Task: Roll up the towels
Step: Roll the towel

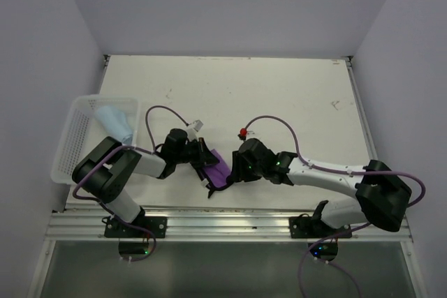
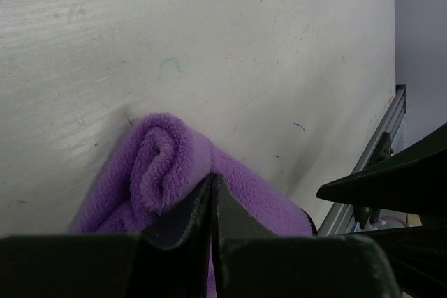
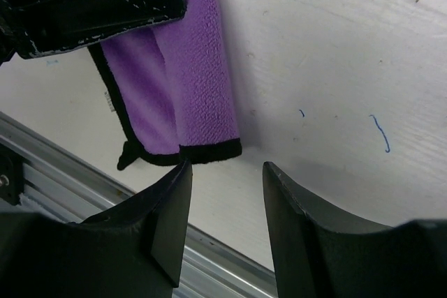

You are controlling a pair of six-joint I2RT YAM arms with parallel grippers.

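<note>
1. Purple fleece shows in the lower part of my left wrist view: the purple-faced towel [image 2: 167, 165] lies on the counter [image 2: 209, 47], one edge curled over into a small, tight roll.
2. My left pincer [image 2: 211, 190] is closed down to a sliver. Its two fingers are pressed together on a fold of that towel just beside the roll (the cloth bulges out on either side of the tips).
3. From above, the towel [image 1: 220, 170] sits near the front edge of the counter [image 1: 279, 88], between my two wrists. The left pincer [image 1: 204, 165] reaches in from the left and the right pincer [image 1: 232, 174] from the right.
4. My right pincer [image 3: 225, 167] stands about half open and holds nothing. Its tips are just beside the black-hemmed corner of the towel [image 3: 195, 68]; whether the nearer tip touches the hem I cannot tell.
5. In the right wrist view, the left pincer [image 3: 91, 5] lies across the top of the towel, whose purple face is folded over itself lengthwise.
6. The light blue towel [image 1: 115, 122] lies in the white mesh basket [image 1: 70, 151] at the counter's left edge, well apart from both pincers.
7. An aluminium rail [image 3: 42, 165] runs along the counter's near edge, close to the towel's hem, and a few blue pen marks [image 3: 380, 134] show on the bare surface to the right of the towel.
</note>
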